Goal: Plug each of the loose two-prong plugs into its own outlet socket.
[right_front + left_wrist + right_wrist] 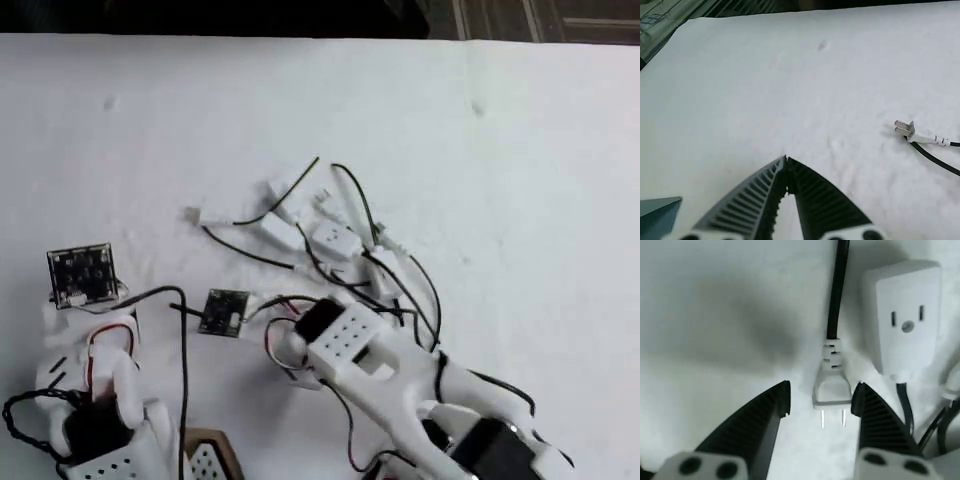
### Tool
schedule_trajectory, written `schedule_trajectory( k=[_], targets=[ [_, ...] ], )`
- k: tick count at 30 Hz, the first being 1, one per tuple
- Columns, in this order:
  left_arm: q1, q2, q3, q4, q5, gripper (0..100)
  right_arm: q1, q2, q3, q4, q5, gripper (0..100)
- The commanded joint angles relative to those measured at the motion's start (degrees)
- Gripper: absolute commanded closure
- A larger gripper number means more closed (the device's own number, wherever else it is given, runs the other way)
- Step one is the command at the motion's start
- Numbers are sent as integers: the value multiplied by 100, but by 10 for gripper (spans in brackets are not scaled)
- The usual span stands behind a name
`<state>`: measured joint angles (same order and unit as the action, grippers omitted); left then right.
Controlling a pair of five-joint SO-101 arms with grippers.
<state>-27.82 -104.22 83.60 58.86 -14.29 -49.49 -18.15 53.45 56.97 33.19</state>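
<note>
My right gripper (822, 390) is open and low over the table. A white two-prong plug (832, 390) on a black cable lies between its fingers, untouched, its prongs pointing back toward the wrist. A white outlet socket (907, 315) lies face up just beside the plug. In the high view the right arm (345, 340) reaches into a tangle of cables, plugs and a socket (335, 240) at the table's middle. My left gripper (786, 161) is shut on nothing above bare table. Another loose plug (905, 130) lies ahead of it, the outermost plug (192, 215) of the tangle.
A small dark circuit board sits on each arm's wrist, with its own wires. Black cables loop around the right arm. The white table (520, 150) has free room at the back and on the right.
</note>
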Motion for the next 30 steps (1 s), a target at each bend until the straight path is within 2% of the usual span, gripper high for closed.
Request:
schedule_trajectory(
  k=[1, 4, 9, 18, 24, 30],
  targets=[
    [-48, -13, -35, -123, 53, 976, -13, 365, -255, -330, 35, 794],
    [-48, -13, -26, -123, 53, 976, 13, 725, -290, -549, 44, 814],
    [-40, -13, 18, -141, 53, 976, 13, 1033, -633, -409, 62, 991],
    [-31, -13, 18, -132, 53, 976, 180, 347, -659, 382, 70, 981],
    [-31, -13, 26, -123, 53, 976, 901, -1007, -659, 1112, 88, 981],
    [-22, -13, 26, -123, 53, 976, 2237, -2642, -659, 1859, 97, 981]
  ],
)
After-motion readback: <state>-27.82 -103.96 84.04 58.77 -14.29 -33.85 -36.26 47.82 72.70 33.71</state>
